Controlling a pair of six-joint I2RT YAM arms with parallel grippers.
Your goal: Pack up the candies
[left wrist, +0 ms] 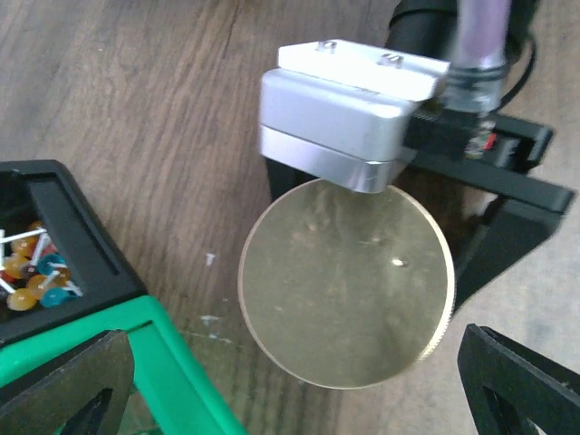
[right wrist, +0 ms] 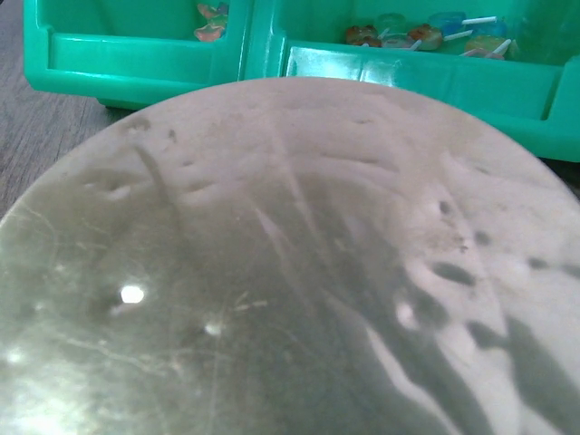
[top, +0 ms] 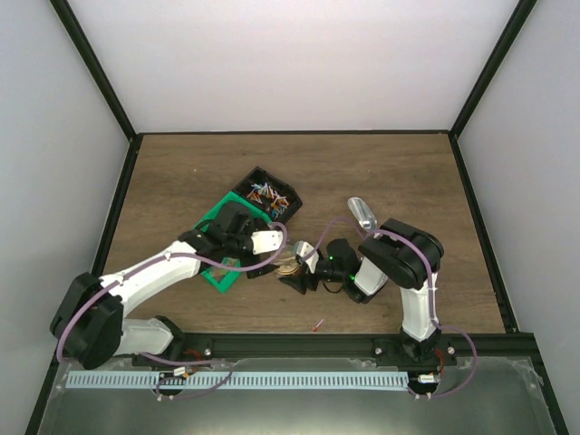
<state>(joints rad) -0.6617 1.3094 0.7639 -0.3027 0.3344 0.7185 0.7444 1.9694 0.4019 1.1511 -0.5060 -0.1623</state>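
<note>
Above table (top: 390, 172), left gripper (left wrist: 292, 399) splayed over gold lid (left wrist: 344, 283), right gripper (top: 295, 273) clasping the jar under it.

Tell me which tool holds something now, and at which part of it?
The right tool appears to hold the jar under the gold lid by its body, jaws wide across it. The left tool is open and holds nothing.

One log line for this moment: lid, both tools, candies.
left tool: open, off gold lid | right tool: closed across jar body under gold lid | candies: in black bin, green bin
</note>
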